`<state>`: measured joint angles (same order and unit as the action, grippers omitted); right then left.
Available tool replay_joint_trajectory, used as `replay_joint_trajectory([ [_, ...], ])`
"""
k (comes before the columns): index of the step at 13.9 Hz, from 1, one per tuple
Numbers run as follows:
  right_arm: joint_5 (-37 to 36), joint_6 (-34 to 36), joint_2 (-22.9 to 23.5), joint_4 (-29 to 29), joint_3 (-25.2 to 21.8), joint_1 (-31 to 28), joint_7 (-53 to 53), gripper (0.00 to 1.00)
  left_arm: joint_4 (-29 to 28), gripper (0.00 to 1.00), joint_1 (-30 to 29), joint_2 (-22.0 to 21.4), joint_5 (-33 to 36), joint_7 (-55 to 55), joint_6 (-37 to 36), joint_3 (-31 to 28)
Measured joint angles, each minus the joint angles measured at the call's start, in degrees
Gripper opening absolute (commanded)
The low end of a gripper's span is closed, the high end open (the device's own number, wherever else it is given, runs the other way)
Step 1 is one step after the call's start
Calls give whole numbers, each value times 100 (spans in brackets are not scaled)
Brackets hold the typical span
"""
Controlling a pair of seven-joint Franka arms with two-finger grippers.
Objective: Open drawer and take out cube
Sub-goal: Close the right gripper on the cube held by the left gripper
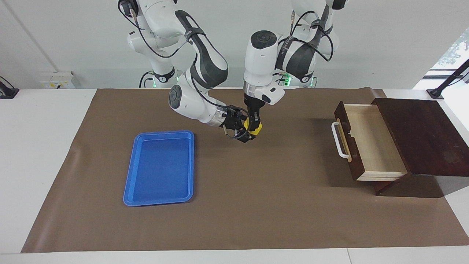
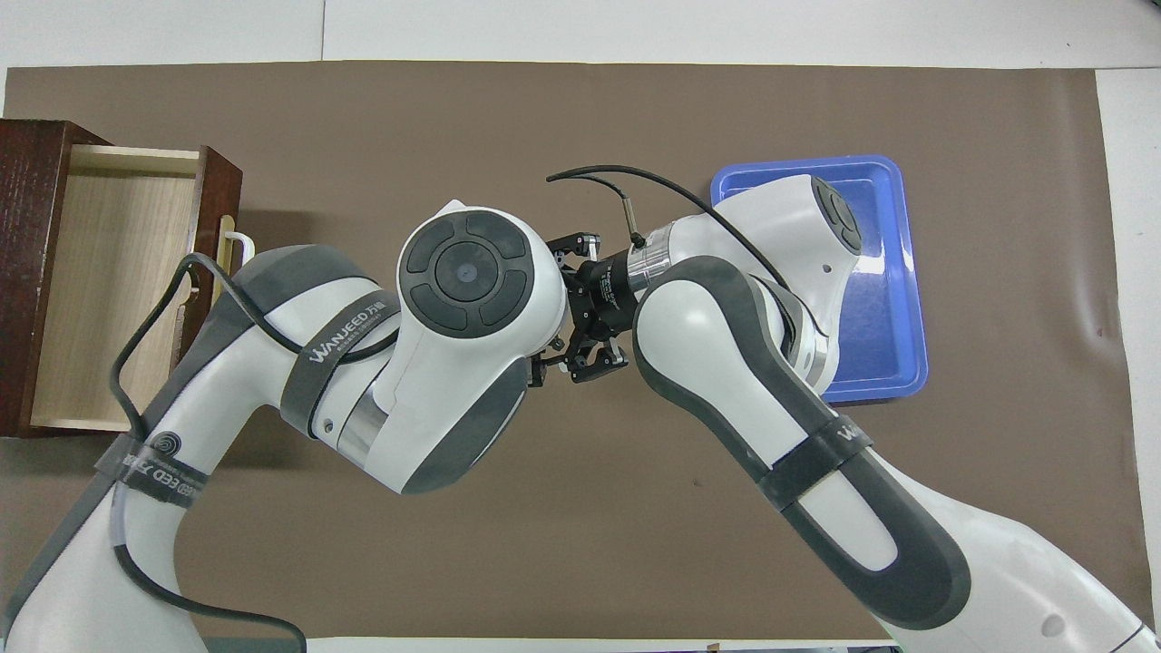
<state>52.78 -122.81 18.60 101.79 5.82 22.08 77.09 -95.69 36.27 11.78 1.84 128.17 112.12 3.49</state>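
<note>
Drawer (image 1: 366, 146) is open and empty, so this looks like a mid-air handover: left gripper (image 1: 254, 124) clenched on the cube (image 1: 258, 127), over the mat between drawer and blue tray (image 1: 160, 167), right gripper (image 1: 242, 131) spread around it; next, right must clamp before left lets go.

The drawer (image 2: 109, 281) stands pulled out at the left arm's end of the tabletop (image 2: 580, 109), its pale interior bare. Both arms meet over the middle, the right end effector (image 2: 580, 308) spread wide beside the blue tray (image 2: 898, 272)
</note>
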Motion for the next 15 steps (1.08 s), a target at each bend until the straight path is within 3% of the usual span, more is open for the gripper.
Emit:
replay_joint_trajectory([
  [3,0,0,0,-3,-5,0,0,99,0,0,0,0,0,1,1,-9],
  [6,0,0,0,-4,-4,0,0,90,0,0,0,0,0,2,2,-20],
  [7,0,0,0,-4,-4,0,0,83,0,0,0,0,0,2,3,-25],
  [9,0,0,1,-4,-5,0,0,54,0,0,0,0,0,2,3,-29],
  [10,0,0,1,-4,-6,0,0,37,0,0,0,0,0,2,3,-30],
  [11,0,-1,2,-4,-7,0,0,8,0,0,0,0,0,2,3,-30],
  [12,2,-30,5,-11,-16,-4,3,0,-11,0,0,-3,-18,27,-1,-27],
  [15,9,-53,7,-16,-17,-8,17,0,-13,0,-2,-6,-66,159,30,-48],
])
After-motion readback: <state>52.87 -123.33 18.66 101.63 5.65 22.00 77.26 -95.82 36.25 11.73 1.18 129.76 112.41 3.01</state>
